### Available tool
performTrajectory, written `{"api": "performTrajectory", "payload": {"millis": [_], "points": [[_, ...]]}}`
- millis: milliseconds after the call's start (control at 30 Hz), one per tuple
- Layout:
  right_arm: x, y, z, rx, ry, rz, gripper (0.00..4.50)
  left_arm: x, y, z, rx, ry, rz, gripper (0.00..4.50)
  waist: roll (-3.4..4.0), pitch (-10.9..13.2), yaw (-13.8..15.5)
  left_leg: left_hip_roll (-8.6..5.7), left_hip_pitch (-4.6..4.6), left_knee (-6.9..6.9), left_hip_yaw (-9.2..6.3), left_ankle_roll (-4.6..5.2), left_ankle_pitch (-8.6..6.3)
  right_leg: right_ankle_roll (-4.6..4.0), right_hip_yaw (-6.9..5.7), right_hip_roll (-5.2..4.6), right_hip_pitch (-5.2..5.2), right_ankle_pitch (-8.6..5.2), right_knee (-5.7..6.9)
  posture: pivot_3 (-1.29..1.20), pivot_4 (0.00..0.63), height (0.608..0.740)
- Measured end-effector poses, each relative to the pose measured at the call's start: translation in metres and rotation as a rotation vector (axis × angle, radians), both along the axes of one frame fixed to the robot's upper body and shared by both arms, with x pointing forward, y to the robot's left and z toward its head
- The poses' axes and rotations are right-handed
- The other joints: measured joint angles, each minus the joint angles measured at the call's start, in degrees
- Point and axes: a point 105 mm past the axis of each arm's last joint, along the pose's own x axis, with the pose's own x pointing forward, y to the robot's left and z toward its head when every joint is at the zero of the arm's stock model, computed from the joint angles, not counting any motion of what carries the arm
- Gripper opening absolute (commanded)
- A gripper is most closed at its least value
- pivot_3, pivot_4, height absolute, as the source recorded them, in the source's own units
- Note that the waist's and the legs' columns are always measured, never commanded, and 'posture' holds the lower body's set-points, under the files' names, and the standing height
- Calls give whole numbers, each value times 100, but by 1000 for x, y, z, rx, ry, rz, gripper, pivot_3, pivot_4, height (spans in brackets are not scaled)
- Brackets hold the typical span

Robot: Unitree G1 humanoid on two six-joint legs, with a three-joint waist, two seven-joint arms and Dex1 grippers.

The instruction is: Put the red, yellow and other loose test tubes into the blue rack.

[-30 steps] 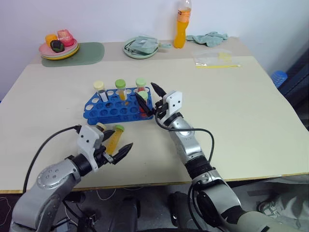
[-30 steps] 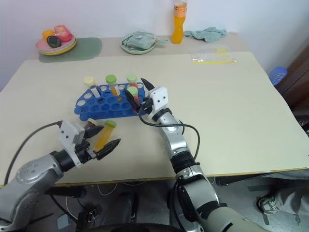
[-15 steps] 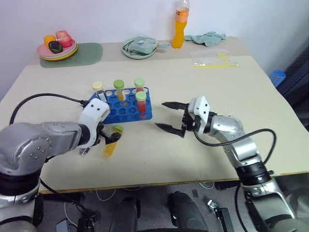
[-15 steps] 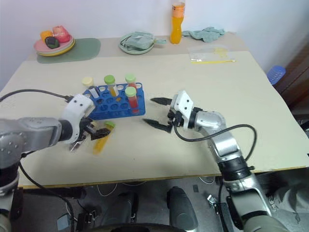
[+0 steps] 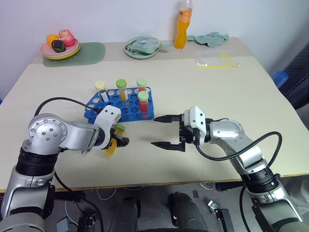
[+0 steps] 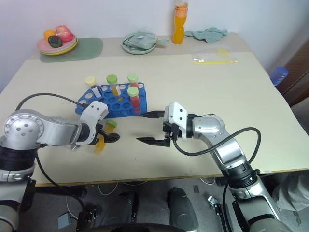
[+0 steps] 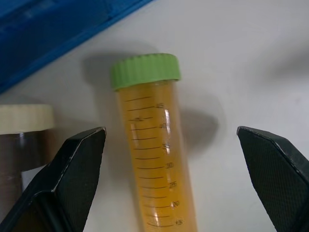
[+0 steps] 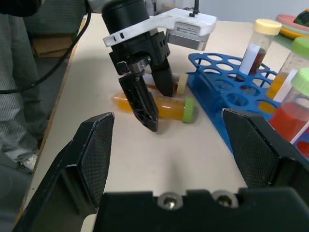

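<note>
The blue rack (image 5: 126,109) stands left of the table's middle with several capped tubes upright in it, two of them red (image 5: 143,104). In front of it a loose yellow tube (image 7: 157,159) with a green cap lies flat on the table. Beside that lies a brown tube (image 7: 23,140) with a cream cap. My left gripper (image 5: 117,140) points down over the yellow tube, open, one finger (image 7: 72,169) on each side of it. My right gripper (image 5: 154,131) hangs open to the right of the rack, pointing left, nothing in it.
Along the back edge are a plate of fruit (image 5: 59,51) on a green mat (image 5: 91,52), a bowl with a cloth (image 5: 141,48), an orange bottle (image 5: 181,25), a teal cloth (image 5: 207,37) and a plastic bag (image 5: 217,60).
My right gripper has drawn back from the rack to the right and turned to point left. My left gripper has swung down over the yellow tube.
</note>
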Motion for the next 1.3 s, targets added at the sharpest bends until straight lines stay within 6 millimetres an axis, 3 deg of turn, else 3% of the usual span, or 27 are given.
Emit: {"api": "performTrajectory", "payload": {"millis": [33,233,267,400,533,700,800,967,1100,1300], "points": [[0,0,0,2,-1,-2,4011,0,-1,-1,4,3,6,3762,0,0,2,0,0,0,0,-1,0,0,0,0,0,0,0,0,150,740],[1,2,0,8,-4,-6,4011,-1,0,-5,28,15,40,824,0,0,-1,0,-1,0,1,-7,4,0,0,1,-1,0,0,0,150,740],[1,2,0,7,-4,-6,4011,-1,1,-5,31,15,44,739,0,0,2,-1,-1,0,1,-8,5,0,0,1,-1,0,0,0,150,740],[-1,4,-1,4,-3,1,4011,-5,3,-2,36,18,42,739,-2,0,0,-1,-5,0,5,-11,6,-1,-1,2,-4,0,0,0,150,740],[-4,5,-1,2,-8,8,4011,-15,8,24,12,-108,-7,739,-2,1,-29,-1,-16,-3,13,-42,24,-1,1,3,-17,-1,0,0,150,740],[-6,2,-4,3,14,-2,4011,-6,10,88,-35,-661,-29,739,-1,1,8,-1,-23,-13,24,-58,33,-5,2,10,-27,-1,-5,0,150,740],[-6,4,-6,16,27,-11,4011,9,12,112,-146,-921,21,739,2,-2,109,0,-19,-13,23,-35,22,-7,1,12,-12,-1,-23,0,150,740],[-1,11,-4,66,37,-36,4011,35,4,101,-122,-1165,135,739,-5,-5,159,-3,-16,-1,21,-13,10,10,-1,8,15,9,-49,0,150,740],[3,14,-3,88,35,-70,4011,46,-22,66,-141,-1188,135,739,-6,-5,142,-3,-23,3,22,-4,5,18,0,4,5,14,-49,0,150,740],[7,12,-5,97,41,-116,4011,51,-37,55,-193,-1220,106,739,-5,-4,133,-2,-23,2,21,-3,4,18,0,5,1,14,-42,0,150,740]]}}
